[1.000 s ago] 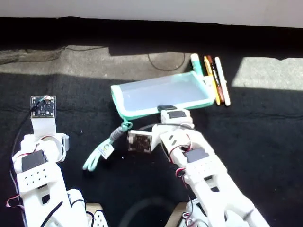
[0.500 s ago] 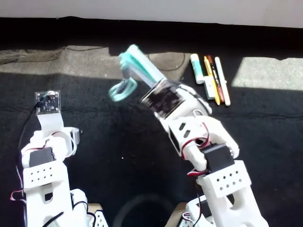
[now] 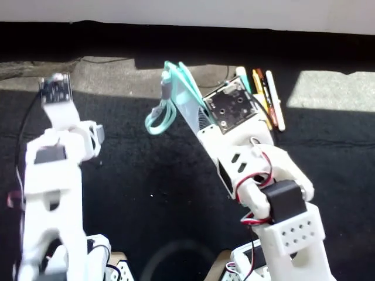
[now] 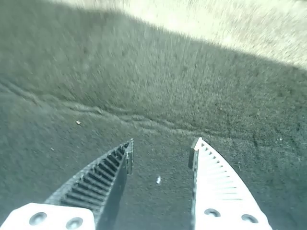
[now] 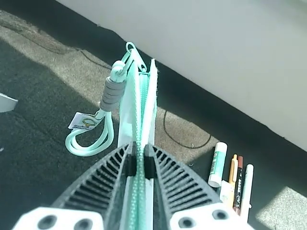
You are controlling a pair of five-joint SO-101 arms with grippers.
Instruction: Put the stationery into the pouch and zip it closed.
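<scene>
On the left, the left gripper (image 4: 160, 146) hung over the bare dark mat (image 4: 96, 72) with its jaws parted, holding nothing. Toward the middle, the pouch (image 3: 186, 100) was up off the mat and turned on edge. The right gripper (image 5: 139, 154) was clenched on its zip edge, and the strap (image 3: 157, 117) dangled from the pouch's far end. Off to the right, the stationery (image 3: 265, 96), a glue stick and several pens, lay in a row on the mat near the raised pouch, none of it inside.

I judged the task barely begun: every piece was left to load, and the zipping came after that. I could not tell whether the zip stood open.

A second earlier the pouch had lain flat on the mat; now it had been lifted and tipped on edge. The left arm had stretched up and forward. The stationery had not moved.
</scene>
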